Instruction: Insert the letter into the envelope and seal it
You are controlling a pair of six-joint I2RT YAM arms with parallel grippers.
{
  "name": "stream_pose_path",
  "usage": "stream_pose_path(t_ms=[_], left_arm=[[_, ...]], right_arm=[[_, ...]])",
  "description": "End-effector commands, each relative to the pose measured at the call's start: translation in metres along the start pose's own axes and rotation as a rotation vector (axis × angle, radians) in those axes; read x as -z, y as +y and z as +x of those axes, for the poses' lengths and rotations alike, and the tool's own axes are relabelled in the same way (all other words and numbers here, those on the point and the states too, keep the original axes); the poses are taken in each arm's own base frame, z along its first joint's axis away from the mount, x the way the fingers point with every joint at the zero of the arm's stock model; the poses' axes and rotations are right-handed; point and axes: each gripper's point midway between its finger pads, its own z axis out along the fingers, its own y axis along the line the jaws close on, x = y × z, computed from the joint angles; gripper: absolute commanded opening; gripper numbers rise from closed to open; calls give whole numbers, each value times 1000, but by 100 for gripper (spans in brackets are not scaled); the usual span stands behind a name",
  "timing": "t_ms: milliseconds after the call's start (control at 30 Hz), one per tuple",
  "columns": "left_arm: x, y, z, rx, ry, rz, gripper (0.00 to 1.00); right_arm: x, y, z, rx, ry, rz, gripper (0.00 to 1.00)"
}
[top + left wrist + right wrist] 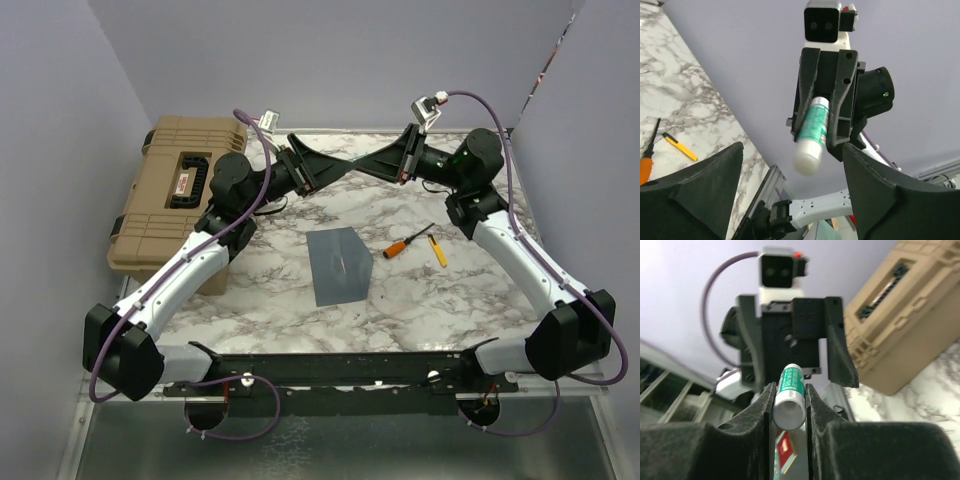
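I see a white marble-patterned table (pixel 250 300) from above, walled in by pale lilac panels. A tan hard case (pixel 170 190) sits at its far left, with a small red-and-white label by the handle that is too small for me to read.

The left arm (pixel 190 265) and right arm (pixel 520 260) rise from the near edge and meet nose to nose above the far part of the table.

The envelope (pixel 340 265), a slate grey-blue rectangle, lies flat on the table's middle, well apart from both grippers. Only the overhead view shows it. I cannot make out the letter as a separate sheet in any view.

Just right of the envelope lie an orange-handled screwdriver (pixel 408 243) and a small yellow tool (pixel 438 251). The left wrist view catches both at its left edge.

Overhead, the grippers are black wedges and their state is unclear. The wrist views settle it. The left gripper (pixel 325 170) is spread wide, its fingers (pixel 705 195) well apart. The right gripper (pixel 817 135) pinches a white glue stick (pixel 789 407) between its fingers. Its green label carries white print that I cannot read.
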Motion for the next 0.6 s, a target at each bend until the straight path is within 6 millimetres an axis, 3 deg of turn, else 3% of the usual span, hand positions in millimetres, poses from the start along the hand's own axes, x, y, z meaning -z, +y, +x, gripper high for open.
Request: stream_pose_path(t_ms=[0,167,333,467,567], left_arm=[[19,22,-1,-126,-30,-130,84],[50,79,8,-244,-38,-361,90],[69,121,18,-291,-24,-492,88],[68,158,32,-261,24,-573,66],[71,189,36,-241,24,-662,53]], right_arm=[[9,-54,-4,126,-44,294,0],[38,-120,-1,236,-52,590,0],[55,-180,37,374,23,854,0],[66,-211,85,459,54,1021,0],[74,-223,113,490,34,1099,0]])
